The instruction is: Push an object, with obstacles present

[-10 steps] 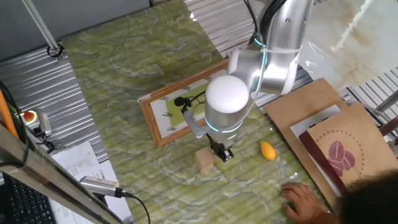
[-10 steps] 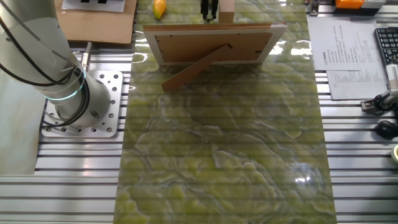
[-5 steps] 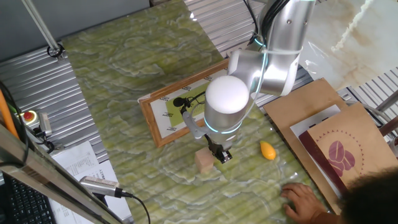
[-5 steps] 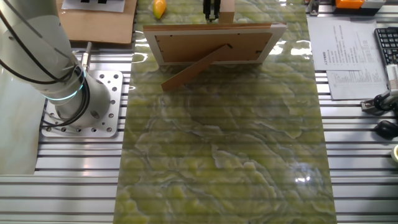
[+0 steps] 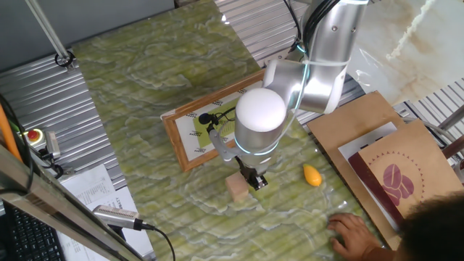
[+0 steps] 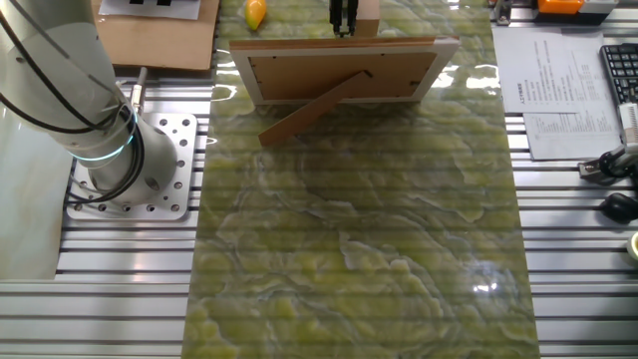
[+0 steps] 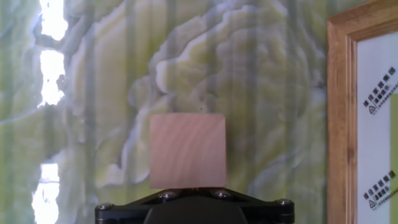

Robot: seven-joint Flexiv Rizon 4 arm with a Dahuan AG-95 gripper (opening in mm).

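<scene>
In one fixed view, the silver Flexiv arm reaches down over a green marbled tabletop [image 5: 145, 80], and its black two-finger gripper [image 5: 256, 180] sits low, right against the right-hand side of a small pale tan wooden cube-shaped block [image 5: 237, 188]. The block lies on the table just in front of the near edge of a large flat rectangular wooden picture frame with a white mat and yellow-green printed sheet [image 5: 190, 138], close to it but apart. A small orange-yellow teardrop-shaped piece [image 5: 312, 175] lies on the table to the right of the gripper, apart from both gripper and block. Further right, a brown cardboard sheet [image 5: 362, 123] carries a brown paper bag with a dark red printed panel [image 5: 406, 181], and a person's hand [image 5: 355, 233] rests at the lower edge of the table. The fingers look drawn close together here, though the arm's body hides much of them. In the other fixed view, the frame [image 6: 344, 70] is seen from behind, its wooden stand leg slanting down to the tabletop; beyond its top edge the gripper [image 6: 342, 15] shows as a dark narrow shape beside the block [image 6: 365, 12], with the teardrop piece [image 6: 256, 13] off to the left. In the hand view, the block [image 7: 187, 150] fills the lower centre, its near edge right at the black gripper body [image 7: 193, 208]; the frame [image 7: 367, 112] runs along the right edge. The jaws are pressed together.
</scene>
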